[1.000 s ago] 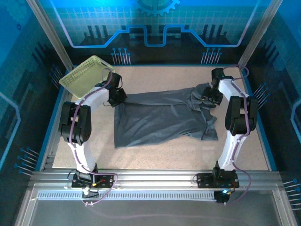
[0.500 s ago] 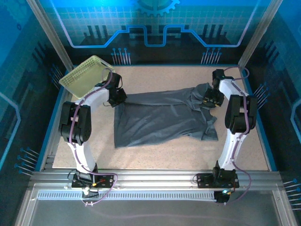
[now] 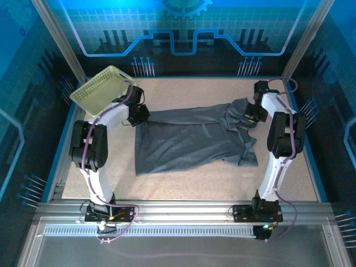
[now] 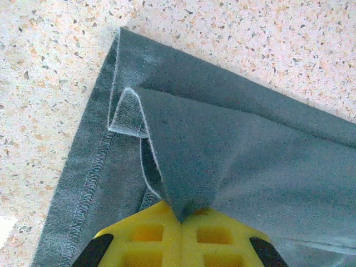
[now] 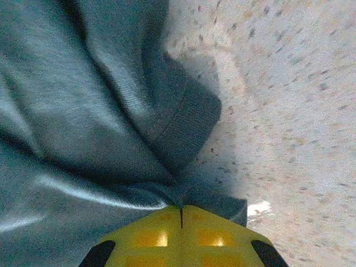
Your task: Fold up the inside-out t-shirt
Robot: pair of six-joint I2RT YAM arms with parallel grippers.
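Tabletop (image 3: 189, 181): pale speckled board, matte, bordered by a blue edge and fenced by aluminium posts. Backdrop (image 3: 183, 28): blue printed panels with circuit-style lines on the far and side walls. Aluminium rail (image 3: 183, 210): runs across the near edge and carries both arm bases.

Basket (image 3: 103, 88): pale yellow-green plastic lattice, in the far left corner of the tabletop, tilted, one edge raised.

Inside-out t-shirt (image 3: 189, 142): dark slate-grey, matte, wrinkled. It lies spread on the tabletop to the right of the basket and nearer the arm bases than it. The end closest to the basket lies fairly flat; the end farthest from the basket is bunched into folds. In the left wrist view a stitched hem (image 4: 89, 183) runs along the cloth edge and one corner is turned over on itself.

Left gripper (image 3: 146, 117): just beside the basket's near right corner, not touching it. Its yellow jaws are pressed together, with a peak of the shirt's corner pinched between them (image 4: 181, 214).

Right gripper (image 3: 248, 115): well apart from the basket, at the shirt's bunched far end. Its yellow jaws meet in a thin seam (image 5: 181, 210), and grey cloth is caught there, drawn up from the board, with a ribbed band (image 5: 189, 125) of the garment just beyond the tips.
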